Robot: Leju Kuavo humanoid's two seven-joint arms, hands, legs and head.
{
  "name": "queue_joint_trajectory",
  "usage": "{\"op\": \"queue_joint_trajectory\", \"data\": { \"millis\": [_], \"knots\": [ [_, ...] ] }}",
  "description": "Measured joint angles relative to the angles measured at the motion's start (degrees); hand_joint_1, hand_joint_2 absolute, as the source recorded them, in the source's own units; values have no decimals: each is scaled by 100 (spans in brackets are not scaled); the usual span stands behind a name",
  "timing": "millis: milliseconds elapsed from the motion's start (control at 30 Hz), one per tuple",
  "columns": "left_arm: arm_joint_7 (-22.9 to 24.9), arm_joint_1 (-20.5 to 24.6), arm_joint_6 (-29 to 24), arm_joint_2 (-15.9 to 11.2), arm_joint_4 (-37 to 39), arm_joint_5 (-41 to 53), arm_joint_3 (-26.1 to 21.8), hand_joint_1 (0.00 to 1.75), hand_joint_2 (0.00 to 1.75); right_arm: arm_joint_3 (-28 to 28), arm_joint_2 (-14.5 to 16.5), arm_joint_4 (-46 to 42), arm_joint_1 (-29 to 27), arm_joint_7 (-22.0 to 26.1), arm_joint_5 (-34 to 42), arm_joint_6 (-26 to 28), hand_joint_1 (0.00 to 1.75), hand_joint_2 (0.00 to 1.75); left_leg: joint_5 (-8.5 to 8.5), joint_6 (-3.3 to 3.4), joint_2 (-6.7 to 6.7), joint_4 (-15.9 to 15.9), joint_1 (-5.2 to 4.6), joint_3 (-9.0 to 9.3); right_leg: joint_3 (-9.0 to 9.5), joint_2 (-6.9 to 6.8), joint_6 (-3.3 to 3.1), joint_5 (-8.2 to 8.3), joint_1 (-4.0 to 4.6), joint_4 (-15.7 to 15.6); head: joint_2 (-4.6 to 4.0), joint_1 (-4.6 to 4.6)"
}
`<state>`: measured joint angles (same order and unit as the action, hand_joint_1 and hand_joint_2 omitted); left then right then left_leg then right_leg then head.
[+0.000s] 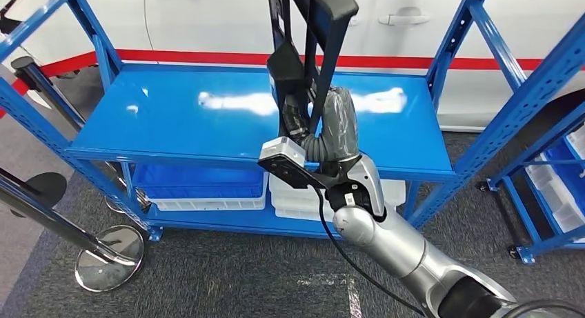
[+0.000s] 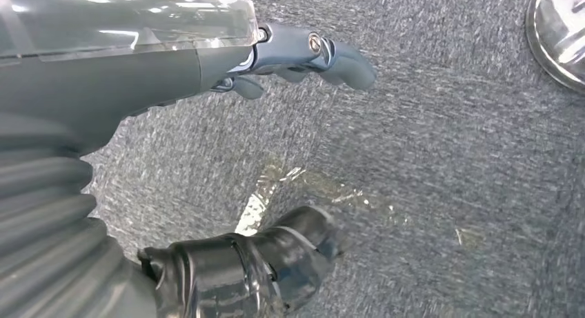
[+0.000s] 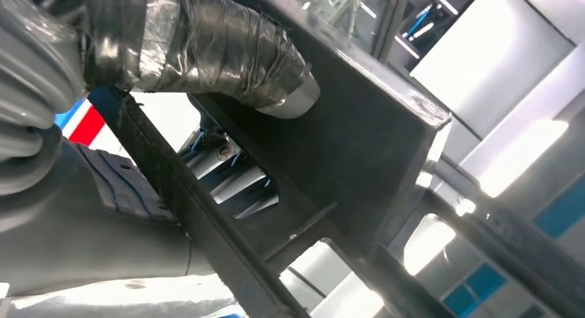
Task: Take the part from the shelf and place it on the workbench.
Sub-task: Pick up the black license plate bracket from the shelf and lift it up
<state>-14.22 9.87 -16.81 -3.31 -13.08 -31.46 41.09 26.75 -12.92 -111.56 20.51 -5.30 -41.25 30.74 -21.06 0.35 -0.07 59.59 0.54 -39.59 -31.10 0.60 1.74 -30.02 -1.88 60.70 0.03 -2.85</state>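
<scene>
Right hand (image 1: 324, 128) clenched around black frame part (image 1: 314, 35), thumb wrapped over a bar in the right wrist view. Part held upright above the blue shelf top (image 1: 172, 118), clear of its surface. Left hand (image 2: 207, 159) hanging over grey carpet (image 2: 448, 159), fingers apart, grasping nothing. Blue bin (image 1: 200, 183) on shelf's lower level.

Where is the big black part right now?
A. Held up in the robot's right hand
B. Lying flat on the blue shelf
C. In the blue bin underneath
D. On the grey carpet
A: the right hand grips the black part, which stands up above the blue shelf; the right wrist view also shows the thumb wrapped over it.
</scene>
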Motion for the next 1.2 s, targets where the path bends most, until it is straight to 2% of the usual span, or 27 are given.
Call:
{"op": "queue_joint_trajectory", "data": {
  "millis": [33,67,133,167,200,233,267,300,333,400,433,467,533,567,600,633,700,733,800,833,867,900,967,1033,1067,1133,1200],
  "knots": [
    [-4,-10,-4,-2,1,2,0,0,175,0,0,-2,3,1,1,-7,175,175,-13,-33,-7,4,11,-31,-44,-8,-69,44,-1,-4,0,4],
    [-8,-21,-7,-2,1,7,0,0,175,0,0,-5,5,1,3,-14,175,175,-126,-61,-8,69,26,-90,-97,-19,-129,102,-3,-15,-1,3],
    [-17,-34,-7,0,1,16,0,0,175,0,-1,-12,8,0,10,-27,175,175,-659,-105,-4,530,45,-266,-218,-30,-215,235,-1,-31,-1,12],
    [-21,-35,-6,1,1,21,0,0,175,0,-2,-14,4,0,17,-33,175,175,-942,-116,-3,889,46,-361,-293,-30,-237,297,9,-34,-1,14],
    [-24,-33,-5,1,1,26,0,0,175,0,-2,-15,-1,-1,37,-49,175,175,-1126,-118,-3,1240,46,-413,-371,-31,-250,361,25,-31,-1,17],
    [-26,-32,-3,1,1,31,0,0,175,0,-2,-15,-7,-1,63,-73,175,175,-1169,-109,-3,1474,42,-400,-449,-32,-257,420,44,-29,-1,18],
    [-28,-30,0,1,1,36,0,0,175,0,-2,-15,-14,-1,90,-103,175,175,-1096,-81,-5,1533,31,-298,-530,-33,-262,481,69,-28,-1,19],
    [-31,-28,3,3,1,41,0,0,175,0,-2,-15,-19,-1,116,-134,175,175,-964,-29,-7,1401,12,-101,-606,-32,-266,542,96,-28,-1,19],
    [-34,-21,7,2,1,44,0,0,175,0,-2,-15,-22,-1,134,-157,175,175,-855,50,-11,1090,-21,191,-669,-32,-271,601,111,-29,-1,18],
    [-49,9,10,-9,0,52,-1,0,175,0,-5,-17,-24,-2,172,-188,175,175,-880,201,-5,288,-98,820,-743,-38,-251,707,135,-48,0,12],
    [-58,23,11,-16,-1,54,-1,0,175,0,-7,-17,-26,-3,190,-203,175,175,-921,243,-6,7,-135,1002,-749,-47,-230,761,124,-71,0,8],
    [-65,32,13,-21,-1,55,-1,0,175,0,-9,-17,-28,-4,203,-219,175,175,-943,265,-5,-162,-165,1080,-750,-56,-196,821,113,-110,0,9],
    [-72,30,30,-15,-1,57,-2,0,175,0,-20,-17,-40,-4,215,-240,175,175,-771,282,12,-321,-179,1056,-749,-63,-130,916,91,-192,-1,20],
    [-73,28,42,-8,-1,59,-2,0,175,0,-32,-19,-44,-4,219,-244,175,175,-669,295,28,-417,-165,1050,-774,-60,-98,847,97,-172,-1,22],
    [-73,25,52,-1,-1,61,-2,0,175,-1,-49,-21,-48,-4,223,-245,175,175,-562,304,47,-498,-139,1022,-818,-57,-75,660,107,-51,-1,21],
    [-73,26,58,7,-1,62,-2,0,175,-5,-65,-23,-50,-4,225,-245,175,175,-474,308,62,-538,-116,975,-883,-57,-54,368,109,191,-1,18],
    [-73,22,61,18,-1,64,-2,0,175,-17,-87,-26,-52,-5,228,-246,175,175,-338,319,67,-524,-106,788,-980,-57,2,-163,92,844,-1,12],
    [-75,20,66,26,-1,67,-2,0,175,-24,-92,-26,-55,-5,234,-250,175,175,-277,304,71,-488,-96,678,-975,-57,35,-231,71,1107,-1,11],
    [-84,17,83,48,-1,77,-2,0,175,-31,-106,-27,-63,-8,263,-262,175,175,-177,249,82,-375,-53,438,-772,-60,112,11,17,1200,-1,11],
    [-88,17,96,55,-1,84,-2,0,175,-33,-114,-28,-68,-10,286,-270,175,175,-144,213,83,-284,-21,309,-556,-61,160,152,-20,992,-1,11],
    [-92,18,110,51,-1,91,-2,0,175,-33,-121,-31,-72,-14,307,-278,175,175,-123,170,80,-179,-6,181,-307,-59,217,160,-36,678,-1,2],
    [-97,17,130,48,-1,100,-2,0,175,-35,-128,-40,-84,-16,322,-288,175,175,-106,131,73,-74,2,73,-110,-52,211,98,-40,394,0,-6],
    [-106,10,171,41,-1,117,-2,0,175,-53,-140,-57,-116,-21,339,-317,175,175,-55,61,52,58,-18,-59,27,-28,129,-92,-26,80,1,-21],
    [-105,-15,224,43,-1,132,-2,0,175,-80,-148,-70,-148,-20,355,-347,175,175,6,11,36,67,-10,-113,-68,-31,-18,-66,-34,76,0,-17],
    [-100,-32,250,42,-1,136,-2,0,175,-89,-149,-77,-155,-18,364,-362,175,175,-55,-12,33,99,3,-155,-105,-43,-80,-24,-32,84,0,-14],
    [-87,-62,284,39,-1,138,-2,0,175,-98,-154,-97,-160,-15,384,-390,175,175,-452,-63,33,411,24,-274,-195,-71,-182,84,-39,75,-1,-10],
    [-77,-72,304,31,-1,137,-2,0,175,-110,-163,-112,-167,-12,391,-438,175,175,-944,-94,33,999,26,-388,-305,-101,-219,185,-28,73,-1,-9]
  ]
}}
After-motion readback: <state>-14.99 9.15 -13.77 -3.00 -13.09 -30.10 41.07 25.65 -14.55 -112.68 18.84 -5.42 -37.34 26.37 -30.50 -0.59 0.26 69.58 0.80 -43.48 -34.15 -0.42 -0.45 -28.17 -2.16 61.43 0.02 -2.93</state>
